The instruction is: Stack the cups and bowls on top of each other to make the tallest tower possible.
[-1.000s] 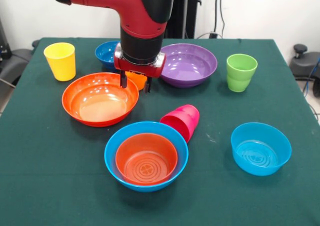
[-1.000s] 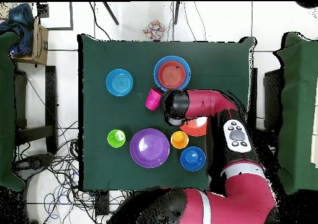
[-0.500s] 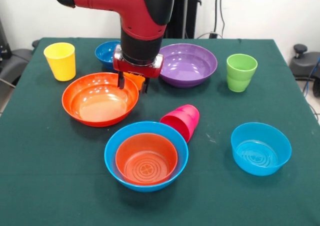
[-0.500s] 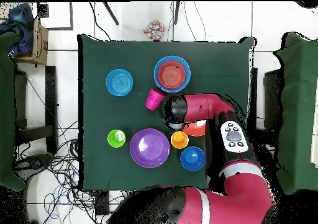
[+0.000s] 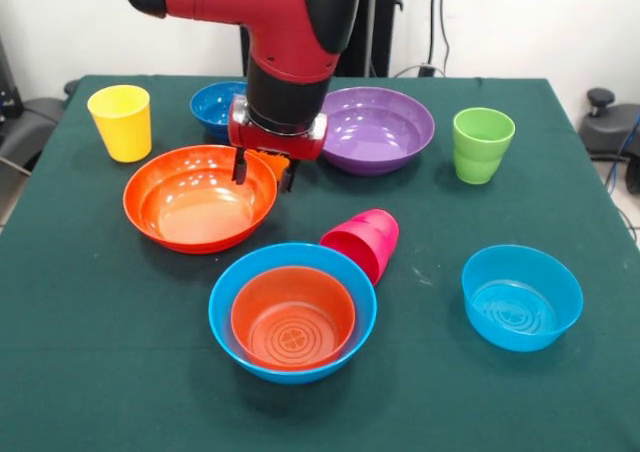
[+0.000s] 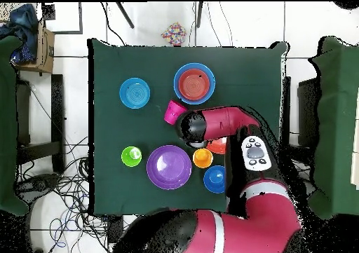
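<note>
Green cloth covers the table [image 5: 90,302], where the ware lies scattered and the tower is barely begun.

Nearest sits the small orange plastic bowl [image 5: 293,324] nested in the large light-blue bowl [image 5: 222,317]; behind it lies the tipped magenta-pink cup [image 5: 362,240]. Farther back, the gripper [image 5: 263,173] hangs with fingers spread over the wide orange bowl's rim, in front of the small glossy orange cup [image 5: 274,158]. A good grasp likely means descending centred, straddling the wide bowl's rim, and closing gently so it stays upright.

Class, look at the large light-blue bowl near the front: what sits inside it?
A smaller orange bowl sits nested upright inside the large light-blue bowl. It holds nothing. The blue bowl's floor beneath it is covered.
</note>
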{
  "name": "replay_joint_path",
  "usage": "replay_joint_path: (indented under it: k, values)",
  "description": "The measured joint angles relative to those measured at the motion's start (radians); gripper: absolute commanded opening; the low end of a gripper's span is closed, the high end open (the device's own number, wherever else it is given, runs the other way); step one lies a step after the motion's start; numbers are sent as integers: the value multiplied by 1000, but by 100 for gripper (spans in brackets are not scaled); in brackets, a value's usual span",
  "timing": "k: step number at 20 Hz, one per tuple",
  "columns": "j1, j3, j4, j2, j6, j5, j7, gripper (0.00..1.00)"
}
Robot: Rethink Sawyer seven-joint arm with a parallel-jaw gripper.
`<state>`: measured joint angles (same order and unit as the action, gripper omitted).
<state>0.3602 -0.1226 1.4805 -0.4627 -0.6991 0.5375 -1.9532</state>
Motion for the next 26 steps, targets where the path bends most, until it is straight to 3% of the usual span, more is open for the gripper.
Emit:
replay_joint_path:
  k: [14,26]
  values:
    - [-84,75,-3,86,152,14,0,100]
    - [-159,163,-14,105,225,12,0,100]
